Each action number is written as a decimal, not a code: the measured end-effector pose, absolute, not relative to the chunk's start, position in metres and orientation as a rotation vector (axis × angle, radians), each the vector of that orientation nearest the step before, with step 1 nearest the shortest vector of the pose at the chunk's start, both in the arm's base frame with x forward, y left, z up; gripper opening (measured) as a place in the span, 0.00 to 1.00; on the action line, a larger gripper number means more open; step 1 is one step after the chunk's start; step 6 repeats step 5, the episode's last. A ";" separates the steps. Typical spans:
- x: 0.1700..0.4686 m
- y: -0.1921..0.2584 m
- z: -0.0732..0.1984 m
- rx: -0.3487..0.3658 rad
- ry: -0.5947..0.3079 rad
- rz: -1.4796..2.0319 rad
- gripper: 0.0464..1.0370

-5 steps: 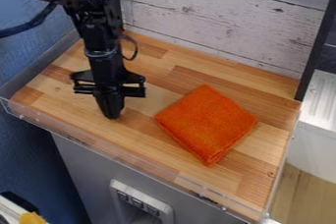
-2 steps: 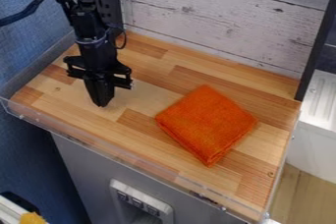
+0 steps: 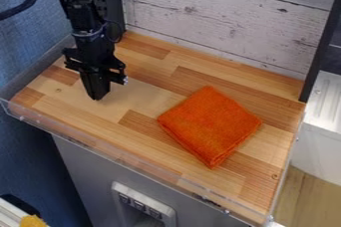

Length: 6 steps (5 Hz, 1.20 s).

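A black tool (image 3: 96, 96) is hanging over the upper left of a wooden table (image 3: 150, 94), its fingers together and pointing down. A folded orange cloth (image 3: 210, 126) is lying right of the frame's centre, well apart from the tool, with bare wood stretching between them. A clear rim (image 3: 126, 157) is running along the table's near edge, slanting toward the lower right. A whitewashed plank wall (image 3: 226, 22) is bounding the far edge. More wood is showing around the cloth, including toward the right edge.
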State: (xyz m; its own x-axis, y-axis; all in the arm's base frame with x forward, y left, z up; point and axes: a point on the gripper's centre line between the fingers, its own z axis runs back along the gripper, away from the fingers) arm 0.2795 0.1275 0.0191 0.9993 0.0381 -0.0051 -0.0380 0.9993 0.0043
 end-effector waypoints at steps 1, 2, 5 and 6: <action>0.280 0.130 0.025 -0.002 0.024 0.007 0.18; 0.281 0.129 0.036 -0.004 0.037 0.006 0.44; 0.309 0.085 0.077 0.007 0.007 -0.027 0.96; 0.309 0.085 0.077 0.007 0.007 -0.027 0.96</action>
